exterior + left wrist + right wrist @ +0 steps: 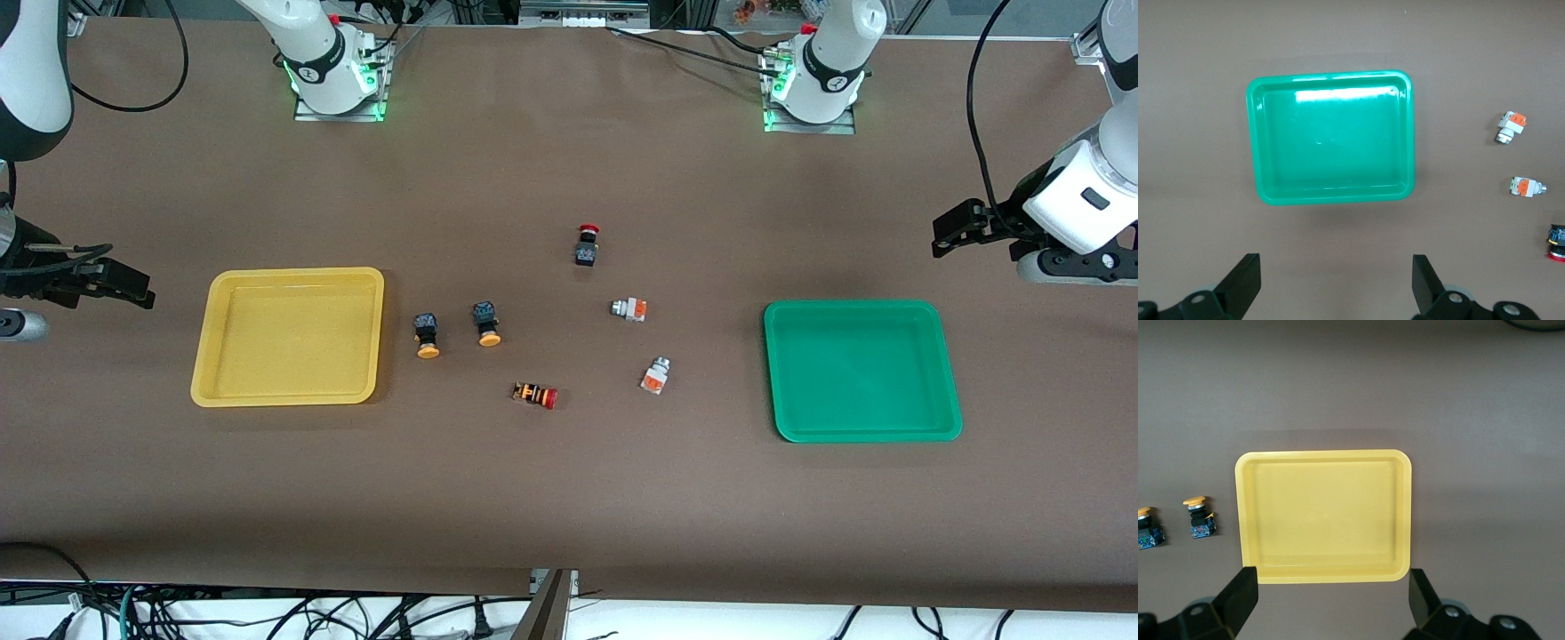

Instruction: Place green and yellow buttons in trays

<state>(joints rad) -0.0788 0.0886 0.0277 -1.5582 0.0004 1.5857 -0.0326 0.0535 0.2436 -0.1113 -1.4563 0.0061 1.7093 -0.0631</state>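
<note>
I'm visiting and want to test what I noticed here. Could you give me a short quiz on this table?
1. True or false: the green tray already holds a button.
2. How many buttons with orange-yellow caps lie beside the yellow tray?
3. Which stands open? A) left gripper only B) right gripper only C) both

Key: 1 false, it is empty. 2 two. 3 C, both wait at the table's ends.
</note>
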